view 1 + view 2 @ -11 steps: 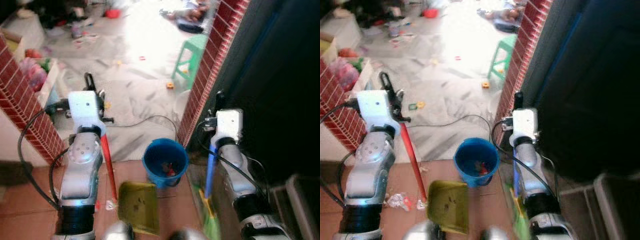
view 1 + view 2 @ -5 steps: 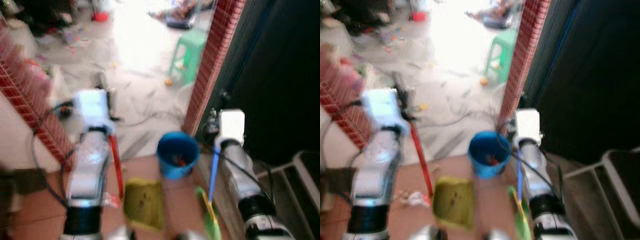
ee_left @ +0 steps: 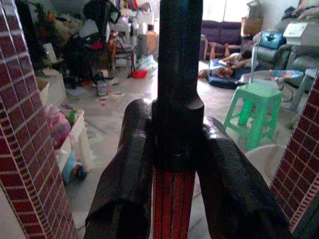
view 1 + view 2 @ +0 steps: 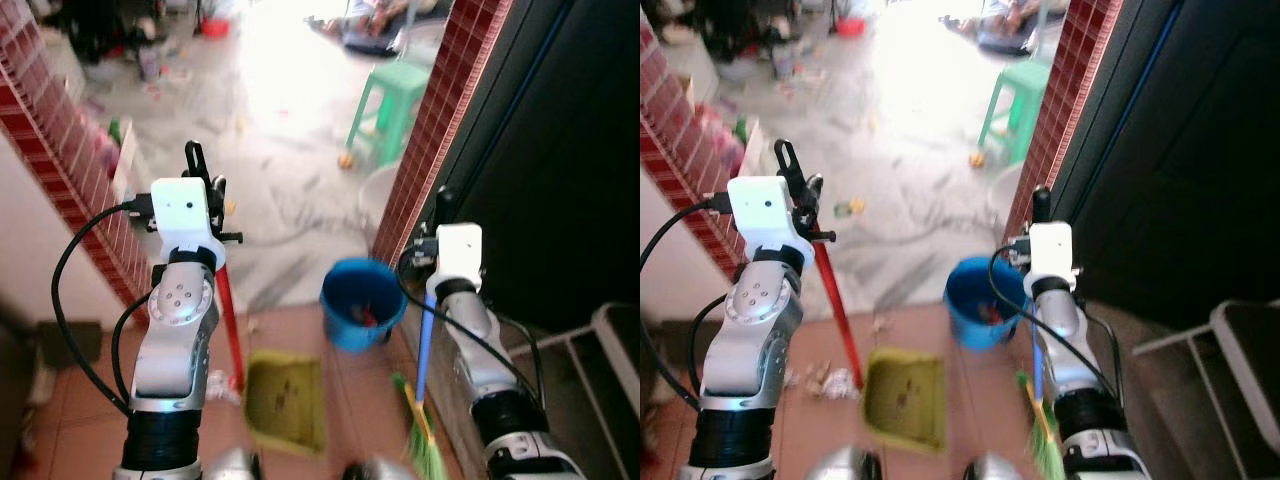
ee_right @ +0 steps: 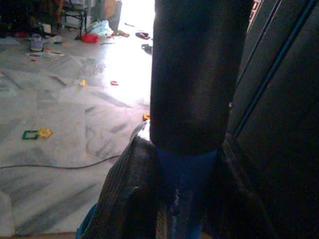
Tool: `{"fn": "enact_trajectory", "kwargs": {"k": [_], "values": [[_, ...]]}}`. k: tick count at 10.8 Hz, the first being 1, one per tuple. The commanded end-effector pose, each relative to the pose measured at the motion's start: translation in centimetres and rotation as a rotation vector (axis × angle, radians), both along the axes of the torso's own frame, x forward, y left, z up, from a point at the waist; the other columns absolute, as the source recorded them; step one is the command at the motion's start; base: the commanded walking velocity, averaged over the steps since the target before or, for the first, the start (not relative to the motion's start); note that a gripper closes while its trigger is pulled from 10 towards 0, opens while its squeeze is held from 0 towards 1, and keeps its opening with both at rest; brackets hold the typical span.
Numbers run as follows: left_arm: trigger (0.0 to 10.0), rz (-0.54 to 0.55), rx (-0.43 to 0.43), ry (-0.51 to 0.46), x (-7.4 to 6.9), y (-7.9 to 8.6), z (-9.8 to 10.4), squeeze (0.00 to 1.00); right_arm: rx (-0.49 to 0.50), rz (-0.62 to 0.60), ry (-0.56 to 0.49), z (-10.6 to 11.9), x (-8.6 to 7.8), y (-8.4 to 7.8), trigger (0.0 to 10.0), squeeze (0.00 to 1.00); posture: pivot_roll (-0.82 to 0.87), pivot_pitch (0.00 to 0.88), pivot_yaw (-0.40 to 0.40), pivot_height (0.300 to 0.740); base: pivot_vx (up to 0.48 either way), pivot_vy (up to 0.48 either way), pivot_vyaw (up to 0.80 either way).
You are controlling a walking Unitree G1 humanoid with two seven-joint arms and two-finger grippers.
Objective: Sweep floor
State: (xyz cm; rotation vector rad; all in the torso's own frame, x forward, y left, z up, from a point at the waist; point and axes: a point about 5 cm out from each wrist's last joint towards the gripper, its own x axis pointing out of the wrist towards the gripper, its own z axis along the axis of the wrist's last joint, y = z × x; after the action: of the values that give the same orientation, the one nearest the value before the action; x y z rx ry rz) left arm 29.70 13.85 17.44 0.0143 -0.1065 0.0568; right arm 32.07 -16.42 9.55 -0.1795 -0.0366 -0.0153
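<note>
Head views: blue bucket [image 4: 361,303] on the floor as landmark; yellow-green dustpan [image 4: 286,402] just left of it, green broom [image 4: 424,440] just right. Left wrist: left gripper [image 3: 175,199] jaws pinch the red dustpan handle [image 3: 173,204]. Right wrist: right gripper [image 5: 175,199] jaws clamp the blue broom handle [image 5: 182,194].

Two head cameras look forward and down over both arms, sharing a blue bucket [image 4: 361,303] and green stool [image 4: 393,98]. Each wrist camera sits very close behind its pincer, facing along the fingers: left toward the same stool, right toward the marble floor [image 5: 60,134].
</note>
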Motion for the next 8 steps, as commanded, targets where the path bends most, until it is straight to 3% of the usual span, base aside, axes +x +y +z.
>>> {"fn": "enact_trajectory", "kwargs": {"k": [1, 8], "values": [[10.0, -0.015, -0.003, -0.066, 0.05, -0.41, 1.59, 0.00, -0.011, -0.006, -0.016, 0.43, 0.18, -0.38, 10.0, 0.00, 0.00, 0.000, -0.059, 0.740, -0.375, 0.000, 0.00], [10.0, -0.001, 0.004, -0.059, 0.14, -0.19, 1.51, 0.00, -0.007, -0.012, -0.020, 0.46, 0.13, -0.43, 10.0, 0.00, -0.01, 0.000, -0.055, 0.740, -0.366, 0.000, 0.00]]}}
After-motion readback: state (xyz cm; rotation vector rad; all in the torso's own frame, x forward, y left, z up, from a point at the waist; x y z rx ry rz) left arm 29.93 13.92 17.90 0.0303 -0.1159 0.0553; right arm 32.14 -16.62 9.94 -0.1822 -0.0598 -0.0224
